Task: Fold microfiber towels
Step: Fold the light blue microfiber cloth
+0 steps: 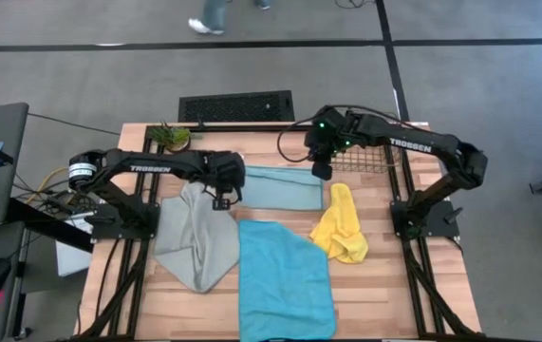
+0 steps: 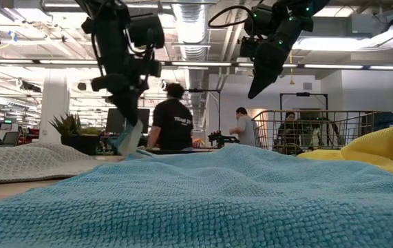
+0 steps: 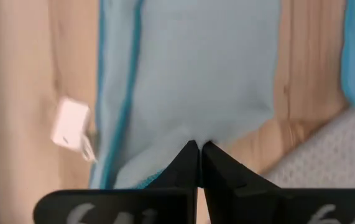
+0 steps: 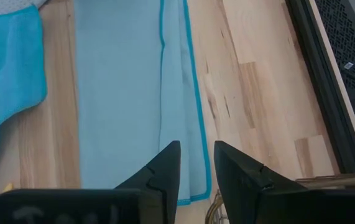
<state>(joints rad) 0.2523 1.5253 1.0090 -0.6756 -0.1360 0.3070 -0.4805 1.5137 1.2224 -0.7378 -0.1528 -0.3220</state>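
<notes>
Looking straight down in the high view, the pale blue towel (image 1: pixel 283 187) lies folded into a strip at the back of the bench (image 1: pixel 394 285). The left gripper (image 1: pixel 226 199) sits at its left end, fingers pinched shut on the cloth's corner. The right gripper (image 1: pixel 322 171) hovers over the strip's right end. In front lie the cyan-blue towel (image 1: pixel 285 280), spread flat, the grey-green towel (image 1: pixel 195 237), loosely rumpled on the left, and the yellow towel (image 1: pixel 340 224), bunched on the right. A wire mesh basket (image 1: pixel 370 157) stands at the back right.

From bench level in the low view, the left gripper (image 2: pixel 133 127) hangs low with a bit of pale blue cloth drawn up under it; the right gripper (image 2: pixel 258 88) is well above the bench, holding nothing.

In the left wrist view, the closed fingers (image 3: pixel 183 165) meet on the pale blue towel's (image 3: pixel 196 68) edge, which puckers toward them.

In the right wrist view, the fingers (image 4: pixel 165 168) stand apart above the folded pale blue towel (image 4: pixel 121 93), not touching it.

As I judge it, one towel is partly folded and probably needs another fold; the other three are not yet started, so most of the task remains.
</notes>
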